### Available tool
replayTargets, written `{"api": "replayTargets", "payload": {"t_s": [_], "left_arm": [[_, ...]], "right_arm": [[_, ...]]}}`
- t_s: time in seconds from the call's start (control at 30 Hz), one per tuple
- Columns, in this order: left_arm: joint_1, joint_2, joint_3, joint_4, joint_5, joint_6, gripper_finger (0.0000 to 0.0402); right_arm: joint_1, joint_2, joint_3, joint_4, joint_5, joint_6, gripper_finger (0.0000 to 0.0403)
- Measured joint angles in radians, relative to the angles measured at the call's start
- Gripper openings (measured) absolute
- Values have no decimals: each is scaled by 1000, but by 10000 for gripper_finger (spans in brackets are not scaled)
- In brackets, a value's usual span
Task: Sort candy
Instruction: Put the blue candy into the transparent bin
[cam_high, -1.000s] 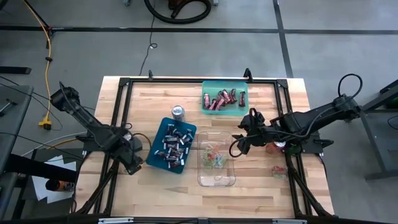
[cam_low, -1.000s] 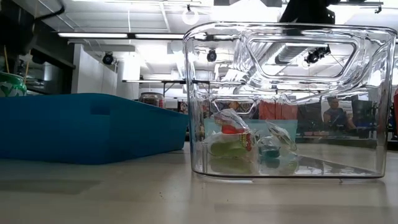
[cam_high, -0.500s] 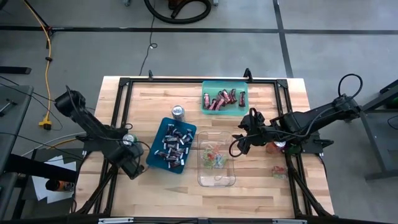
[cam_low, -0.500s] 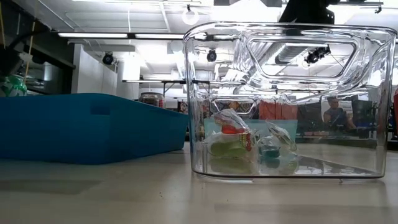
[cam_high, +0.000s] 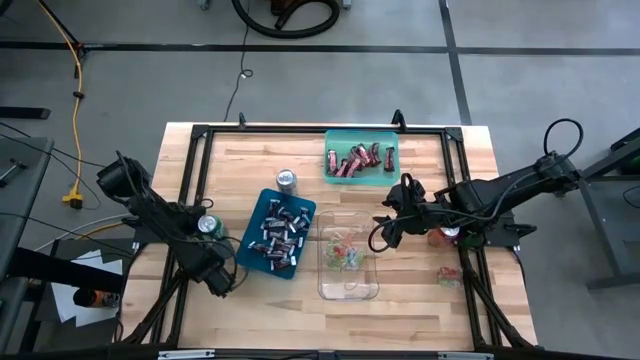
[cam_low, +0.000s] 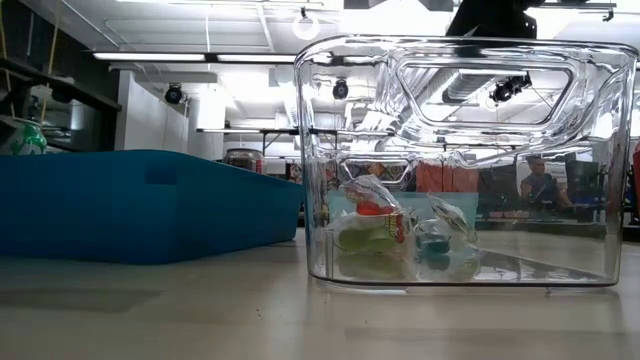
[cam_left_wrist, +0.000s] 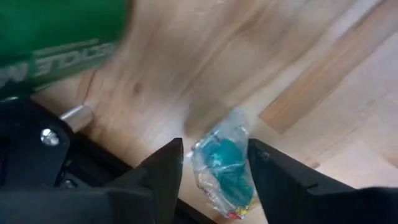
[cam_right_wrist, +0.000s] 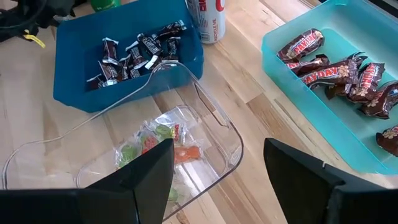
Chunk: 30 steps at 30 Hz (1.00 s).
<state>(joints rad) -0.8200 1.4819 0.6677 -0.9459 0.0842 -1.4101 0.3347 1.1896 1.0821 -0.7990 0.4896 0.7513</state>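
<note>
My left gripper (cam_high: 218, 280) is low at the table's near-left side, open. In its wrist view the fingers stand on either side of a teal-green wrapped candy (cam_left_wrist: 221, 165) that lies on the wood by the black frame. My right gripper (cam_high: 380, 236) hangs open above the right rim of the clear bin (cam_high: 348, 290), which holds green-and-red pieces (cam_right_wrist: 155, 143). Dark mini bars (cam_high: 278, 235) fill the blue bin (cam_high: 250, 225). Dark red bars (cam_high: 355, 160) lie in the teal tray (cam_high: 361, 137).
A green can (cam_high: 207, 225) stands just beyond my left gripper, and a silver can (cam_high: 287, 180) stands past the blue bin. A red can (cam_high: 447, 236) sits under the right arm. Loose wrapped pieces (cam_high: 450, 275) lie at the table's right near side.
My left arm has swung in and its gripper has moved toward the table's near edge, uncovering the green can behind it. The right arm has kept still.
</note>
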Motion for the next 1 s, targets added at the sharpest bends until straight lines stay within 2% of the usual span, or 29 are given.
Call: {"api": "replayTargets", "payload": {"t_s": [0.1,0.23,0.27,0.37,0.43,0.53,0.67,0.73,0.87,1.0], "left_arm": [[0,4,16,-2,1,17,134],[-5,-18,68,-10,1,63,27],[-6,-33,87,-13,0,77,15],[-9,-100,170,-19,-19,155,15],[-15,-160,240,-25,-75,239,7],[-12,-248,349,-13,-252,361,4],[48,-309,435,70,-643,526,2],[118,-312,442,176,-763,637,1],[286,-241,442,429,-711,937,1],[408,-88,441,705,-607,1168,1]], "right_arm": [[0,0,0,1,0,0,243],[0,0,0,3,0,0,243],[0,0,0,3,0,0,243],[0,0,0,6,-8,0,243],[0,0,0,17,-15,0,243],[0,0,0,39,-18,-14,243],[0,0,0,107,-18,-58,243],[0,0,0,137,-18,-79,243],[0,0,1,191,-18,-119,243],[0,-5,1,249,-29,-197,243]]}}
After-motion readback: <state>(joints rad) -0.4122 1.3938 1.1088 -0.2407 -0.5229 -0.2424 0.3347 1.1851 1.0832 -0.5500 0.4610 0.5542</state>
